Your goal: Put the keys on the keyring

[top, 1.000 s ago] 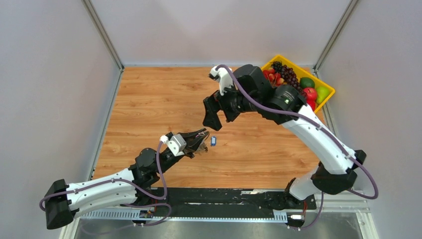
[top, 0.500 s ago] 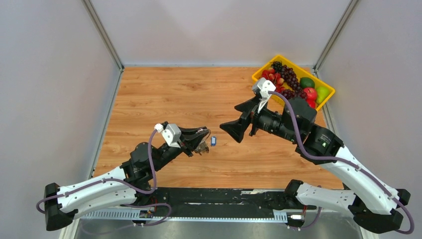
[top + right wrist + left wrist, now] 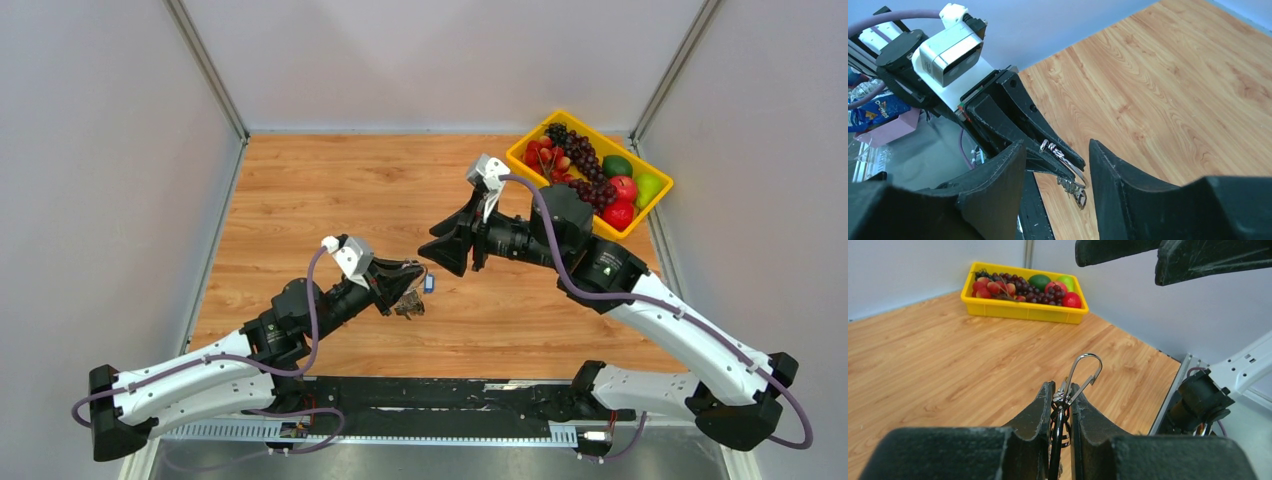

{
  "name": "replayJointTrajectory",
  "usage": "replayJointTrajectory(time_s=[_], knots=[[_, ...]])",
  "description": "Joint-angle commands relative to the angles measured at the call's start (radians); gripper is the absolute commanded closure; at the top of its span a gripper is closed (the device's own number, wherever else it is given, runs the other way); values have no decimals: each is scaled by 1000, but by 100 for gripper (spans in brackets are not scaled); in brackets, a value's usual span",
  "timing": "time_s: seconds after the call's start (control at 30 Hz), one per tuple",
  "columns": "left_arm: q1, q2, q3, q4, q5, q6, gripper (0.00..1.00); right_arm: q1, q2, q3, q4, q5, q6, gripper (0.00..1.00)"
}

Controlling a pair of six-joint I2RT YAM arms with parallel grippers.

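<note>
Wooden table bears a fruit tray; left tool pinches keyring, right tool spread.

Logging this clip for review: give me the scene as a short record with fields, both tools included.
left tool: shut on the keyring, hook end sticking out in front
right tool: open, empty, facing the left tool close by
blue-tagged key: lying on the table beside the left tool
fruit tray: yellow, far right corner
task state: that key not yet on the keyring
</note>
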Motion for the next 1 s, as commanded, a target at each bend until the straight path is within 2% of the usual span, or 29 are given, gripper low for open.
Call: replayJointTrajectory(time_s=[0.0, 0.07, 0.23, 0.47, 0.97], knots=[[-4, -1, 52, -45, -34, -24, 100, 1, 28, 42, -1, 37, 80, 48], [-4, 7, 69, -79, -62, -9, 100, 0, 61, 70, -48, 43, 122, 46], [-3, 16, 85, -124, -133, 31, 100, -1, 160, 149, -178, 74, 191, 49], [-4, 17, 99, -163, -177, 50, 100, -4, 186, 187, -206, 45, 213, 53], [-3, 7, 125, -228, -134, 14, 100, -5, 228, 229, -203, -58, 134, 58]])
